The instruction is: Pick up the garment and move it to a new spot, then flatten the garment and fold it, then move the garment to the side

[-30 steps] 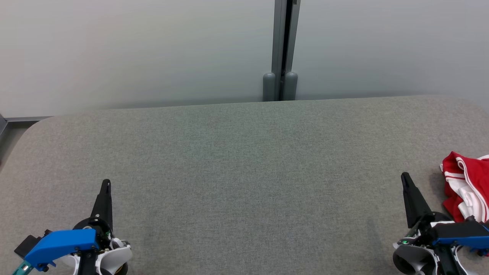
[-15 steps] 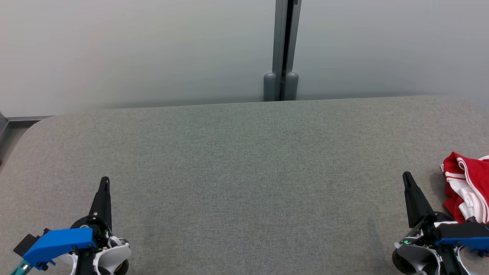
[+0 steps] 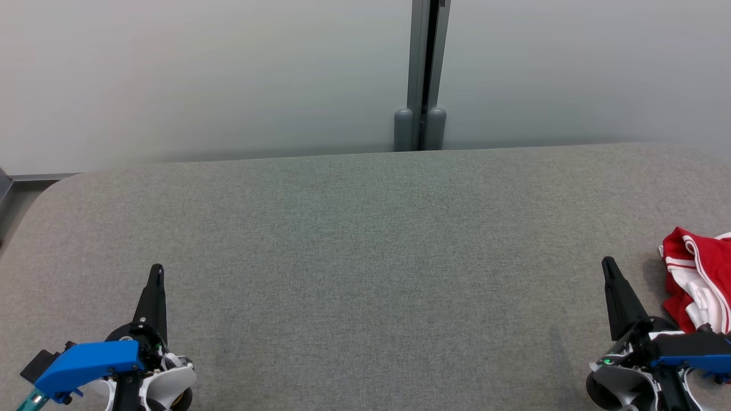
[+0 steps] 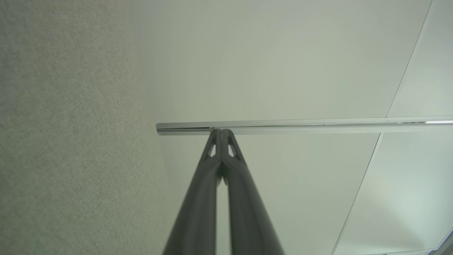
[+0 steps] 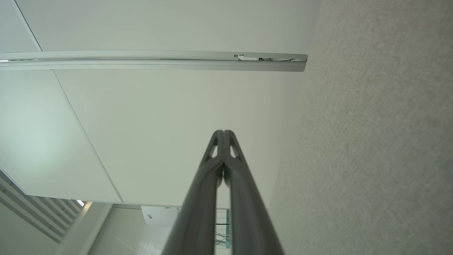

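Head above table (image 3: pixel 365 240); wrists low, toward wall (image 4: pixel 283 71).

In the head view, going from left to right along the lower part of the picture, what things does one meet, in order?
left gripper → bare stretch of table → right gripper → garment, red and white, at the right edge.

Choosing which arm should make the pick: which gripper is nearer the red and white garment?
Right. The right gripper is just left of the garment, close but not touching it. The left gripper is far across the table, at its lower left.
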`<state>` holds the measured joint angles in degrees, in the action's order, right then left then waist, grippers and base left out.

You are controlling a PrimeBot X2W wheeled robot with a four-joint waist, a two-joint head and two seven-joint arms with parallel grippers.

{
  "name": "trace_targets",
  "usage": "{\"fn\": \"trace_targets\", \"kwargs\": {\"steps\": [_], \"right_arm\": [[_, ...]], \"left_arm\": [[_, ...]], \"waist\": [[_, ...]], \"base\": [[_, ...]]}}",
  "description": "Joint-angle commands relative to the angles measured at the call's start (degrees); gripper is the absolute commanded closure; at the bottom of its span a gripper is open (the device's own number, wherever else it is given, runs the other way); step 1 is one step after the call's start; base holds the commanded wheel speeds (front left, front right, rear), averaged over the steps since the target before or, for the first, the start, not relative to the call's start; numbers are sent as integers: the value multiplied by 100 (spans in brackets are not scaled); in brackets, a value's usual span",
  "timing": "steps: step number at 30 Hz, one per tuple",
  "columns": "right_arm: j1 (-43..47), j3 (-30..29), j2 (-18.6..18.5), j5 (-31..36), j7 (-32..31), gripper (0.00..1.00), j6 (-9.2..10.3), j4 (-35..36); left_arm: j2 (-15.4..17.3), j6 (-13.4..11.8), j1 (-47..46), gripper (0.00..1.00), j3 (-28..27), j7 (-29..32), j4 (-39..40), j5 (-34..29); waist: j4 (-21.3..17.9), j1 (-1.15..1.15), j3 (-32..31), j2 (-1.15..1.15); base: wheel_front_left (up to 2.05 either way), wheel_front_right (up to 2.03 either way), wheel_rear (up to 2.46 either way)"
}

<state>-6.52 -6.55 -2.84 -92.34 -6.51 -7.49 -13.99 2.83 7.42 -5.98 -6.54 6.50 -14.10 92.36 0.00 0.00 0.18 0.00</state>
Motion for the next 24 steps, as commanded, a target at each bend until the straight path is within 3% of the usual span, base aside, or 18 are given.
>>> {"fn": "trace_targets", "kwargs": {"steps": [1, 24], "right_arm": [[66, -13, -7, -15, -27, 100, -1, 23], [65, -12, -7, -15, -26, 100, -1, 23]], "left_arm": [[9, 26, -51, 100, -11, 25, 25, 14], [9, 26, -51, 100, -11, 25, 26, 14]], "waist": [[0, 0, 0, 0], [0, 0, 0, 0]], "base": [[0, 0, 0], [0, 0, 0]]}}
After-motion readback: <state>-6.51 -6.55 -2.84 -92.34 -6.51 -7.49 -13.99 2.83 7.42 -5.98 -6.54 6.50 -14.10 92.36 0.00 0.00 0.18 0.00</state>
